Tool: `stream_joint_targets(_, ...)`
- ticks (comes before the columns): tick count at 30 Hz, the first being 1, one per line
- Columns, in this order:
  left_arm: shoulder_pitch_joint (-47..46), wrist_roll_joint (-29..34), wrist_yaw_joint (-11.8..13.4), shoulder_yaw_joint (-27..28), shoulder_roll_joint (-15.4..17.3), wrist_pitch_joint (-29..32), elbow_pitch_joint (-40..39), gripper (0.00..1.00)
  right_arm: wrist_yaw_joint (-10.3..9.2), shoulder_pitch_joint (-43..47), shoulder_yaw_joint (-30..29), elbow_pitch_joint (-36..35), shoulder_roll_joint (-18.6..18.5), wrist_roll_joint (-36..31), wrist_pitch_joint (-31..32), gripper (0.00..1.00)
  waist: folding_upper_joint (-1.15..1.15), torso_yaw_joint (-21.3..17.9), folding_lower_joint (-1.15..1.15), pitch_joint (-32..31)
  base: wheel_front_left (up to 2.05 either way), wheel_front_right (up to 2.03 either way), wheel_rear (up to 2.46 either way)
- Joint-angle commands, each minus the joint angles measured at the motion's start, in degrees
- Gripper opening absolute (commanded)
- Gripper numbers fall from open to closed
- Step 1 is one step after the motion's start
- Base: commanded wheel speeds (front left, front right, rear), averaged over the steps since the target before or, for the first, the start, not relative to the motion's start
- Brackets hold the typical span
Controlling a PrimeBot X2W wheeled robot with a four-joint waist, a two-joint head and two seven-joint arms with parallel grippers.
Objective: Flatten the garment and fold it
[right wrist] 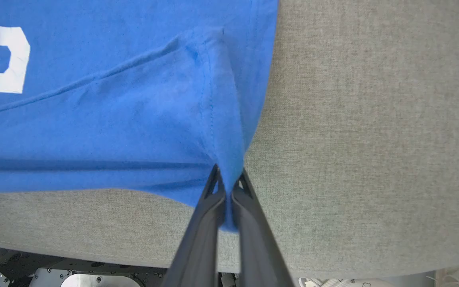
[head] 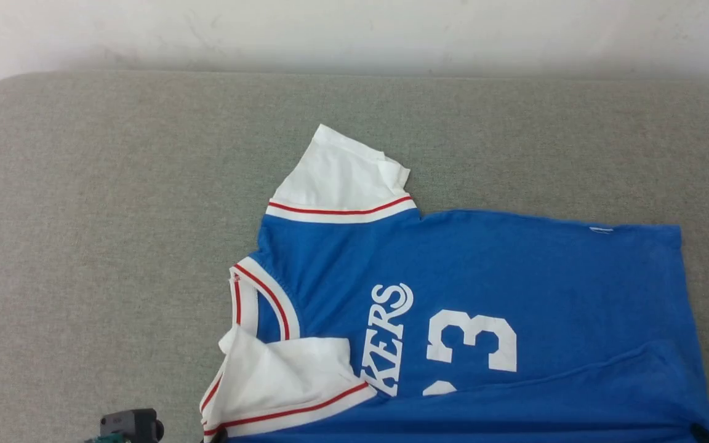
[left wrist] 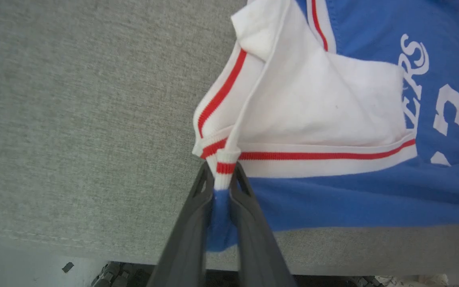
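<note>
The left pincer (left wrist: 222,170) grips the garment's (head: 514,277) striped cuff, the right pincer (right wrist: 228,172) its hem.

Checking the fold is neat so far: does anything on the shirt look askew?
Yes. The near sleeve is flopped over the chest of the shirt, hiding the start of the lettering; the far sleeve sticks out with a crumpled tip. A diagonal crease crosses the lower body.

Left end effector (left wrist: 222,175) pinched tight on the garment (left wrist: 333,199), right end effector (right wrist: 228,181) clamped on its hem
</note>
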Motion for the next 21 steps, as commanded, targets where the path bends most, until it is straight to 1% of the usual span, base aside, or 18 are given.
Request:
stream_joint_targets(1,-0.06,-0.04,-0.13,0.39,-0.05,-0.52,0.81,0.00,-0.14,0.23,-0.55,0.10,0.10,-0.62,-0.28,0.00,0.00,-0.03,0.00,-0.05,0.00,0.00,0.00)
stream_joint_targets(2,-0.47,-0.05,-0.63,0.23,-0.41,-0.99,1.54,0.00,-0.14,0.01,-0.37,0.40,0.37,-0.73,-0.54,0.00,0.00,-0.07,0.00,-0.10,0.00,0.00,0.00)
stream_joint_targets(3,-1.02,-0.04,-1.11,0.17,-0.84,-1.63,2.26,0.19,-0.14,-0.28,-0.13,0.75,0.65,-0.76,-0.85,0.00,0.00,-0.10,0.00,-0.16,0.00,0.00,0.00)
stream_joint_targets(4,-1.48,-0.10,-1.47,0.15,-1.24,-2.11,3.03,0.28,-0.14,-0.61,0.19,1.11,0.84,-0.80,-1.31,0.11,0.00,-0.14,0.00,-0.25,0.00,0.00,0.00)
stream_joint_targets(5,-1.88,-0.13,-1.90,-0.09,-1.47,-2.27,3.79,0.39,-0.14,-0.90,0.50,1.55,0.95,-0.94,-1.72,0.44,0.00,-0.20,0.00,-0.33,0.00,0.00,0.00)
stream_joint_targets(6,-2.30,-0.19,-2.25,-0.25,-1.77,-2.48,4.49,0.66,-0.14,-1.15,0.81,2.04,1.02,-1.06,-2.08,0.99,0.00,-0.26,0.00,-0.39,0.00,0.00,0.00)
stream_joint_targets(7,-2.72,-0.22,-2.49,-0.28,-2.07,-2.79,5.13,1.00,-0.14,-1.41,1.22,2.41,0.94,-1.18,-2.56,1.00,0.00,-0.31,0.00,-0.47,0.00,0.00,0.00)
stream_joint_targets(12,-3.51,-0.72,-3.35,0.47,-3.09,-4.81,6.11,1.00,-0.14,-2.35,1.84,3.12,1.19,-0.41,-4.30,1.00,0.00,-0.53,0.00,-0.89,0.00,0.00,0.00)
stream_joint_targets(15,-3.13,-1.24,-3.48,2.45,-3.28,-7.17,4.71,1.00,-0.14,-2.98,1.15,1.90,1.55,0.32,-5.78,1.00,0.00,-0.70,0.00,-1.18,0.00,0.00,0.00)
stream_joint_targets(18,-3.70,0.22,-3.11,5.45,-2.36,-11.17,1.43,1.00,-0.14,-4.40,-0.38,-0.26,1.96,0.05,-9.05,1.00,0.00,-0.91,0.00,-1.30,0.00,0.00,0.00)
stream_joint_targets(21,-6.93,4.10,-1.96,8.98,-1.11,-16.71,-2.58,1.00,-0.14,-6.44,-2.00,-2.54,2.55,-1.84,-13.10,1.00,0.00,-1.16,0.00,-0.65,0.00,0.00,0.00)
